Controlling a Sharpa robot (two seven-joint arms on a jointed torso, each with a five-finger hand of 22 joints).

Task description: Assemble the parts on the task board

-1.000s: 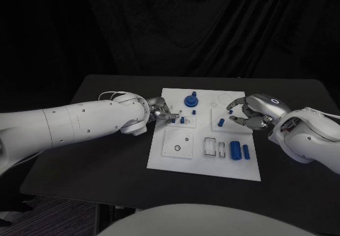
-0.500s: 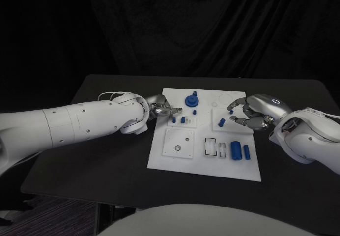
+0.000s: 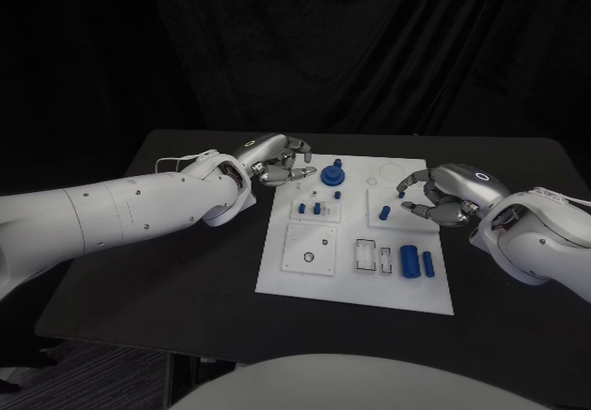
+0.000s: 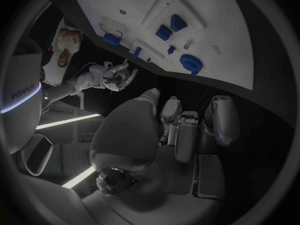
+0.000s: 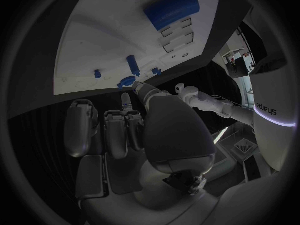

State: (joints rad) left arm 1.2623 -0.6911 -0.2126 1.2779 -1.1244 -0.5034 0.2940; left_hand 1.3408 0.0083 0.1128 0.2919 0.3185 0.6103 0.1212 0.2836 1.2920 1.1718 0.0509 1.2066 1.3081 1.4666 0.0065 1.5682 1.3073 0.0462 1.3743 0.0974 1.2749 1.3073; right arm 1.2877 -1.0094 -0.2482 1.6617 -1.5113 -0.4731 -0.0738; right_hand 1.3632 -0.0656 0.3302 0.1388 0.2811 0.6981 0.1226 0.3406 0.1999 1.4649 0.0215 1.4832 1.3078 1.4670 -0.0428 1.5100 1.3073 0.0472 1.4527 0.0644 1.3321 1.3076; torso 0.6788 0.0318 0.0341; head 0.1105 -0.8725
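Black table (image 3: 160,282) and dark curtain all round. Left hand (image 3: 273,160) hovers by the task board's (image 3: 351,295) far left corner, fingers curled in, nothing in them. Just beside it stands a round blue part (image 3: 332,177). Right hand (image 3: 440,198) sits at the board's right edge, fingers bent but apart, holding nothing; two blue cylinders (image 3: 417,261) lie nearer the robot.
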